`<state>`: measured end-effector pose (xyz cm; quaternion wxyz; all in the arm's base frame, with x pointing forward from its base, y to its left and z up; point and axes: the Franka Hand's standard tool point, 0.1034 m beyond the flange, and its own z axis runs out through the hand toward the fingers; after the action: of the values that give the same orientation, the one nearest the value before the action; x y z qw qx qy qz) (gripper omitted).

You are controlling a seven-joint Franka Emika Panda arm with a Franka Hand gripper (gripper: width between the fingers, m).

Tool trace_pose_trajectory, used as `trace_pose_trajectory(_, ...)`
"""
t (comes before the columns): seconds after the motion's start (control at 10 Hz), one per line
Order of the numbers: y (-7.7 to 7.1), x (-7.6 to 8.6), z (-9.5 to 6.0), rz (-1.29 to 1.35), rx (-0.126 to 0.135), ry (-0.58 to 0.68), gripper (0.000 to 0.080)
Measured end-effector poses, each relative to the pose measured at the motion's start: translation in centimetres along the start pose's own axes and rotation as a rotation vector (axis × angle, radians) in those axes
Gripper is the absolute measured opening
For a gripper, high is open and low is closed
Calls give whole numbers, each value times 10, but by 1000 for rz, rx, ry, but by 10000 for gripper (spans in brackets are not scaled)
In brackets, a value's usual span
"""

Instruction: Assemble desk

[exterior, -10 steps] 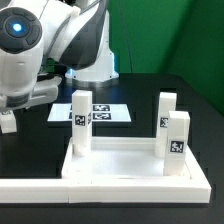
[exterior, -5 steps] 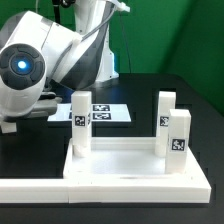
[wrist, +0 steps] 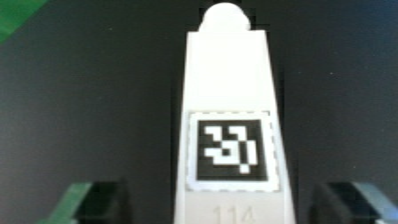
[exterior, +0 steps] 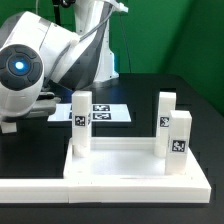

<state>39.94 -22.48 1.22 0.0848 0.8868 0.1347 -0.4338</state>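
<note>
The desk top (exterior: 120, 162), a white rimmed tray, lies near the front of the black table. Three white tagged legs stand upright in its sockets: one on the exterior view's left (exterior: 80, 122), two on its right (exterior: 166, 113) (exterior: 178, 140). In the wrist view a fourth white leg (wrist: 230, 110) with a black-and-white tag lies lengthwise between my gripper's (wrist: 226, 198) dark fingers (wrist: 93, 203). The jaws are spread, with a dark gap on each side of the leg. In the exterior view the gripper is hidden behind the arm at the left edge.
The marker board (exterior: 104, 113) lies flat behind the desk top. A long thin white border bar (exterior: 35, 187) runs along the front edge. The arm's bulky white body (exterior: 35, 65) fills the exterior view's upper left. A green backdrop stands behind the table.
Between one second and half a second ago the arm swung, so its blue-lit joint now faces the camera lower and further right. Nothing has visibly moved since then.
</note>
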Motion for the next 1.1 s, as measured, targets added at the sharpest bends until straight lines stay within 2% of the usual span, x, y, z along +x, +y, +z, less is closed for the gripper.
trace_pose_trajectory(0.1,0,0,0,0,0,0,340)
trace_pose_trajectory(0.2,0,0,0,0,0,0,288)
trace_pose_trajectory(0.9,1,-1,-3,0,0,4,288)
trace_pose_trajectory(1.0,0,-11,-16,-8,18,-8,288)
trace_pose_trajectory(1.1,2,-24,-36,-6,32,9,288)
